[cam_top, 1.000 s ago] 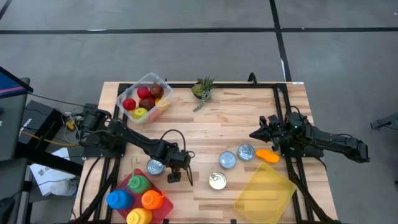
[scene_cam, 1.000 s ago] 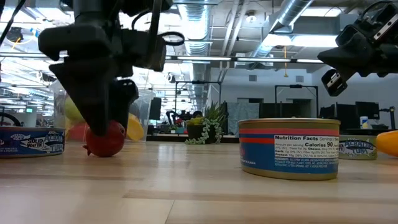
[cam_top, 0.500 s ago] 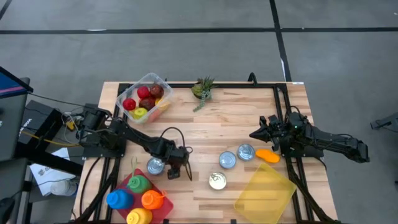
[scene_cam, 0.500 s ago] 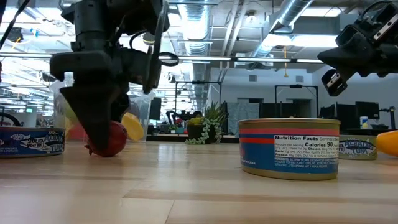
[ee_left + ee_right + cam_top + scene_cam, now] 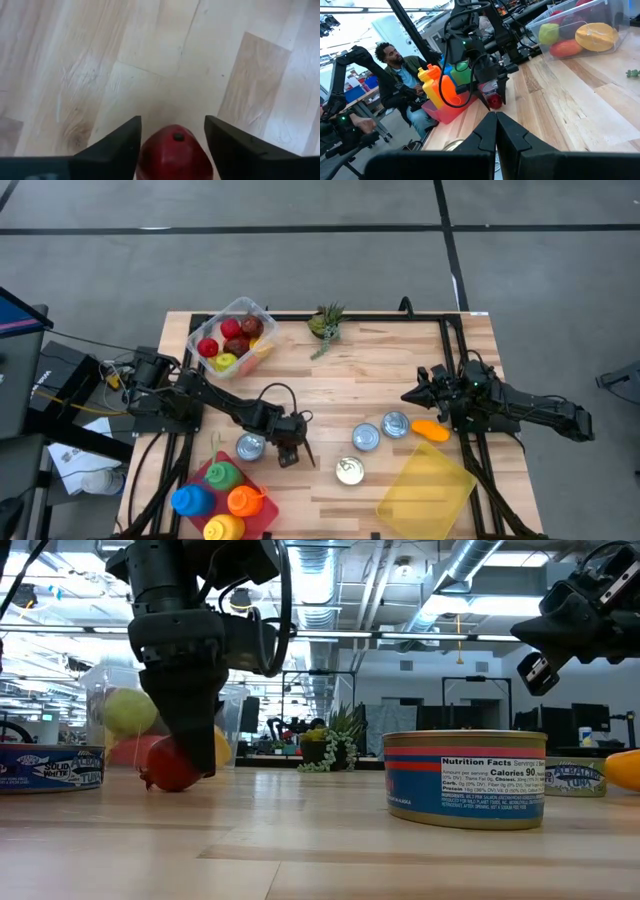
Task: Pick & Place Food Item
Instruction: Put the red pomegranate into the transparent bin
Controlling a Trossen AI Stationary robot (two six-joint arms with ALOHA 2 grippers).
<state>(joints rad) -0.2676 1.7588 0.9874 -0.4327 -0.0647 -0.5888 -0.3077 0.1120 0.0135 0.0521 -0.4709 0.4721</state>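
The left gripper (image 5: 289, 456) is reaching down to the table (image 5: 380, 360) at its front-left area, its fingers (image 5: 116, 145) standing on either side of a red fruit (image 5: 174, 154); whether the pads are touching it cannot be told. The red fruit is small, rounded and glossy, and is resting on the wood just beside a tin can (image 5: 249, 447). Bare wood is lying ahead of the fingers. The right gripper (image 5: 412, 395) is hovering near the right edge, jaws pressed together, empty.
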